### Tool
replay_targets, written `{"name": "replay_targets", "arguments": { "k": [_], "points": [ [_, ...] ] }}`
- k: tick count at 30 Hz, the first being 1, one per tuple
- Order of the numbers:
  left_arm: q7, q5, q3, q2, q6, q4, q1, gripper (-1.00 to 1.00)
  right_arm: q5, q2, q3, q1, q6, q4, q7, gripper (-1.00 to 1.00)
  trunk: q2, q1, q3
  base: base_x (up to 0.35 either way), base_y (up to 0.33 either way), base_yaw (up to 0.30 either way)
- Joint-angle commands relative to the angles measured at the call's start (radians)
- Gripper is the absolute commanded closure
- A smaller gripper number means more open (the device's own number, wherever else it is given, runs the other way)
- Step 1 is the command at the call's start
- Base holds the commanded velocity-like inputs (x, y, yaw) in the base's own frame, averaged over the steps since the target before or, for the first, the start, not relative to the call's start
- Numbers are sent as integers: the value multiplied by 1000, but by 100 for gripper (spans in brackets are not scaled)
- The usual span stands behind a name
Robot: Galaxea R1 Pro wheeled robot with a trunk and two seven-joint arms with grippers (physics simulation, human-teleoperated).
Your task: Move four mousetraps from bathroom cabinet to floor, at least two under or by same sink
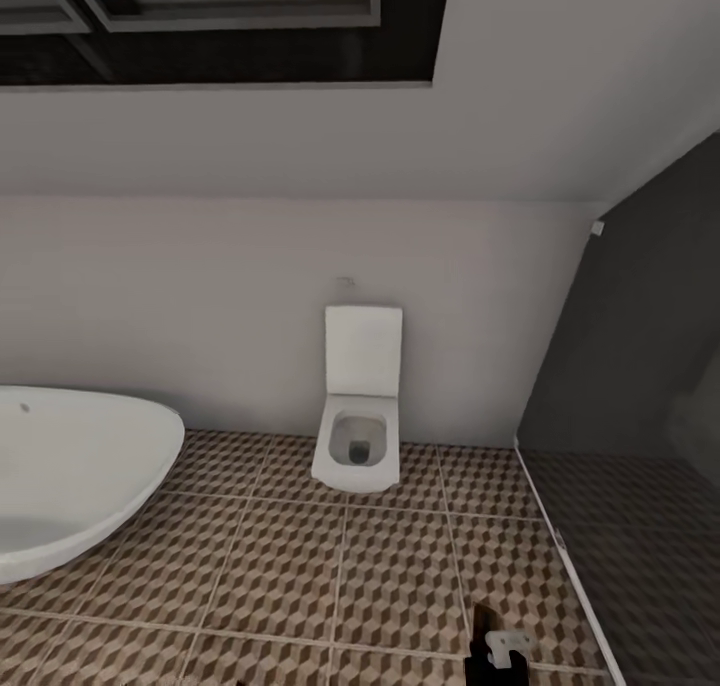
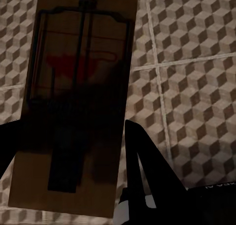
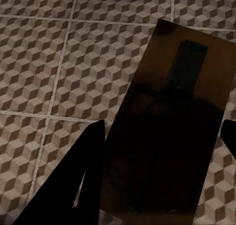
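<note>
Left wrist view: left gripper (image 2: 78, 151) clenched on a mousetrap (image 2: 73, 102). The brown plate sits between the two dark fingers (image 2: 147, 161) and is held above the bathroom floor (image 2: 191, 87). Wire frame and a red mark are visible on the plate's upper face; its lower half is in shadow. The trap does not appear to touch the tiles.

Right wrist view: right gripper (image 3: 164, 136) likewise grasping a second mousetrap (image 3: 172, 126), a dark plate pinched between a finger on either edge (image 3: 91, 166). A black rectangular strip shows on the far end of the plate. Cube-pattern tiles with pale grout lines lie beneath it, apart from the trap. A white edge shows at the far side of this view; I cannot tell what it belongs to.

Head view, near to far: a dark part of the right arm with a pale fitting (image 1: 500, 651) at the low edge. Tiled floor beyond. White bathtub (image 1: 70, 476) to the left, standing on the tiles. Dark glass shower panel (image 1: 630, 366) to the right. White wall-hung toilet (image 1: 357, 436), lid raised, against the back wall (image 1: 200, 306). Dark-framed window (image 1: 220, 16) in the sloped ceiling above.
</note>
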Motion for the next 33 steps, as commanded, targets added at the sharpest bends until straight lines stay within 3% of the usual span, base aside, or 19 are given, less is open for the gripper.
{"name": "replay_targets", "arguments": {
  "k": [1, 15, 33],
  "points": [
    [8, 1, -9, 0, -2, 1, -1, 100, -10, 0, 4, -1, -3, 1, 7, 100, -2, 0, -2, 3, 2, 261],
    [8, 1, -9, -6, -2, 1, -1, 100, -10, -2, 2, -1, -5, 1, 7, 100, -2, 0, -2, 0, 0, 87],
    [8, 1, -9, -8, -2, 1, -1, 100, -10, -3, 2, -1, -5, 1, 8, 100, -2, 0, 2, 63, 30, -60]
  ]
}}
